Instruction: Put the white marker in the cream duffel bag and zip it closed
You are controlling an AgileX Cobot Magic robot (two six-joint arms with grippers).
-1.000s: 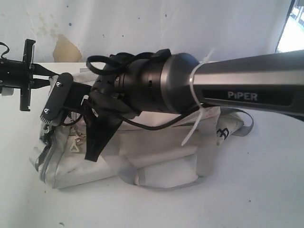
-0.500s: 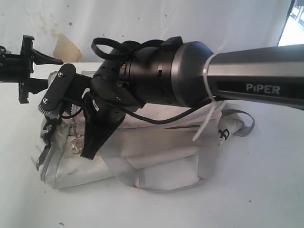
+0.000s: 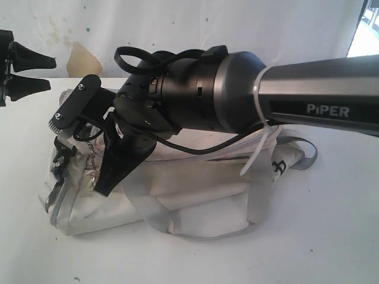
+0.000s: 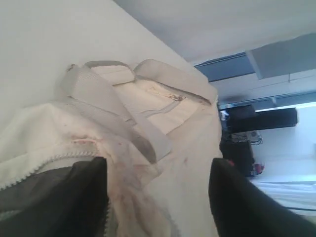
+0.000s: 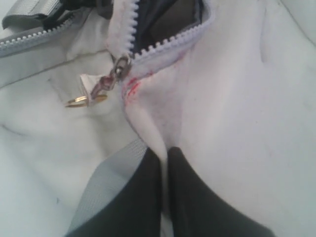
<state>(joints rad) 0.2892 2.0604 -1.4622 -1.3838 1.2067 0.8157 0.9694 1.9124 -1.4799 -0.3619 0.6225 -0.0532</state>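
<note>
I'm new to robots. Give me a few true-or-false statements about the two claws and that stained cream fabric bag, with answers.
1. The left gripper has its jaws apart, holding nothing. True.
2. The right gripper is wide open. False: it is shut, pinching a fold of the stained cream fabric duffel bag.
3. The bag's light grey zipper is fully closed. False: a dark gap shows between its teeth.
4. The bag lies on a white table. True.
5. A white marker lies on the table beside the bag. False: none is visible.

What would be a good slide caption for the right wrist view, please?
Shut right claw pinches a fold of the cream bag just below its partly open zipper.
</note>
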